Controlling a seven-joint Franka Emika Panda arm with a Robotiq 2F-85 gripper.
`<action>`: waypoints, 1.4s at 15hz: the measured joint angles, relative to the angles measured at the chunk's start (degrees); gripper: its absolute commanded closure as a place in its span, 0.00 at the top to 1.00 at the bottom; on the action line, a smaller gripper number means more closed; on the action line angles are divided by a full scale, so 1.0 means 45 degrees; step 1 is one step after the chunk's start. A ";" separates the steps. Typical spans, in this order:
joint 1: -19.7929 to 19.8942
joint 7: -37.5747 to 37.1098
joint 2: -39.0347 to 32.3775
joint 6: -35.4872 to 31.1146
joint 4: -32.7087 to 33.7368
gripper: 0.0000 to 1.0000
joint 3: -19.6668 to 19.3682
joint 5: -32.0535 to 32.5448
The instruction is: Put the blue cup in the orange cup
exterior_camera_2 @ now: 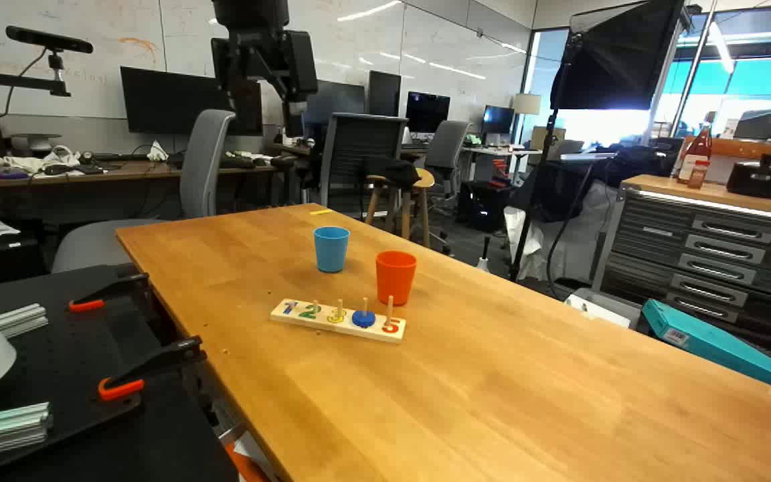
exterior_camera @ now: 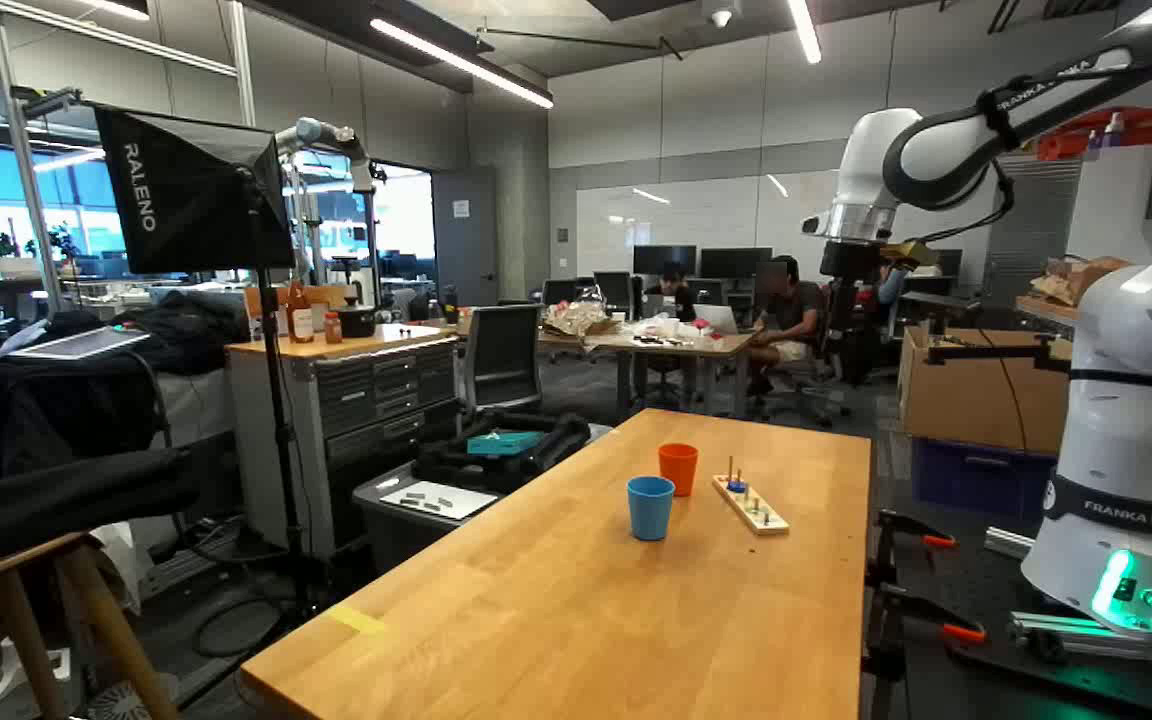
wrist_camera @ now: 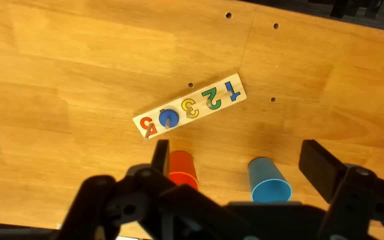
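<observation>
The blue cup (exterior_camera: pixel 651 510) stands upright on the table in both exterior views (exterior_camera_2: pixel 330 250). The orange cup (exterior_camera: pixel 678 468) stands upright close by, with a gap between them, also seen in an exterior view (exterior_camera_2: pixel 395 278). My gripper (exterior_camera_2: pixel 268 117) is open and empty, high above the table. In the wrist view my gripper's fingers (wrist_camera: pixel 235 145) are spread wide. The blue cup (wrist_camera: pixel 268 181) shows between them, nearer the right finger. The orange cup (wrist_camera: pixel 182 168) is beside the left finger, which hides part of it.
A wooden peg board with numbers (wrist_camera: pixel 190 106) and a blue disc lies next to the cups, also in both exterior views (exterior_camera: pixel 751 505) (exterior_camera_2: pixel 338 320). Clamps (exterior_camera_2: pixel 121 388) grip the table edge on the robot's side. A softbox light (exterior_camera: pixel 196 190) stands beyond the table.
</observation>
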State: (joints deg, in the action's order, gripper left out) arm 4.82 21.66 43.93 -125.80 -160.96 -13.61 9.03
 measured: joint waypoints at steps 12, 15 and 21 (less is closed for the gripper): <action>-0.0964 -0.0199 -0.1486 -0.1537 0.0128 1.00 0.0240 -0.1080; -0.2142 -0.0445 -0.3303 -0.3404 0.0376 1.00 0.0620 -0.2312; -0.4111 -0.0522 -0.7573 -0.6732 0.1298 1.00 0.1789 -0.4746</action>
State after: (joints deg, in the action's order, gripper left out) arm -13.68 19.31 9.86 -156.09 -155.12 -5.56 -12.33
